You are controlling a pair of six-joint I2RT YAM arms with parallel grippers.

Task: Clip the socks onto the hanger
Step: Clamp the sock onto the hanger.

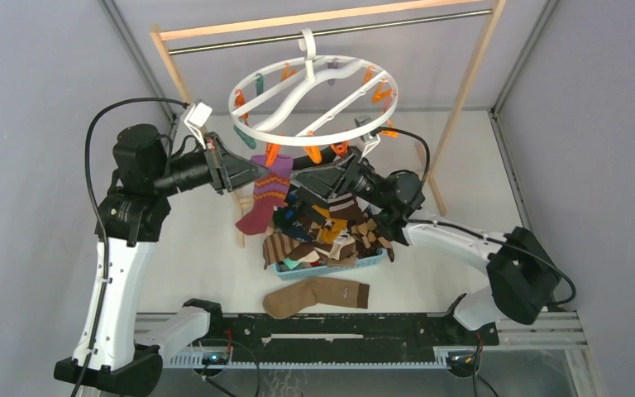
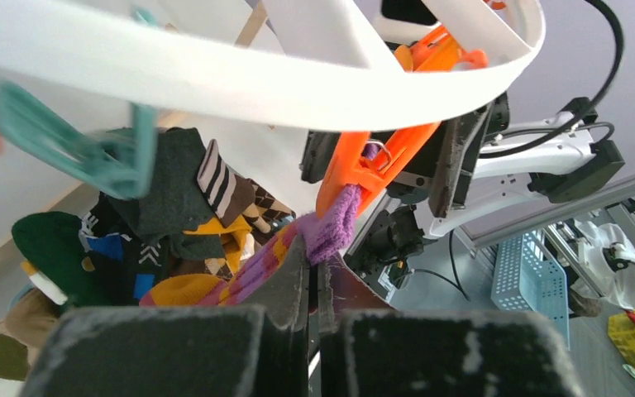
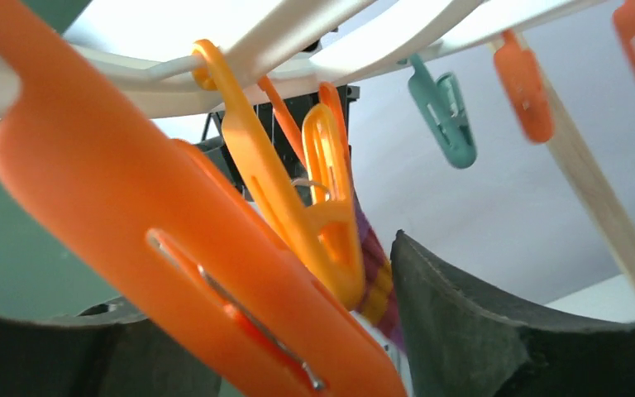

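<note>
The white ring hanger (image 1: 314, 95) hangs from the rack rod with orange and teal clothespins. An orange clothespin (image 1: 273, 155) grips the cuff of a purple, maroon and mustard striped sock (image 1: 266, 197) that hangs below it. My left gripper (image 1: 252, 171) is shut on that sock just under the pin; in the left wrist view the fingers (image 2: 298, 285) pinch the sock (image 2: 331, 227) below the pin (image 2: 364, 161). My right gripper (image 1: 314, 178) is open beside it, with a second orange clothespin (image 3: 198, 248) between its fingers (image 3: 479, 331). Many socks (image 1: 331, 227) fill the basket.
The light-blue basket (image 1: 331, 269) stands under the hanger. A brown sock (image 1: 318, 295) lies on the table in front of it. The wooden rack posts (image 1: 463, 91) stand left and right. A teal clothespin (image 3: 442, 107) and further orange ones dangle nearby.
</note>
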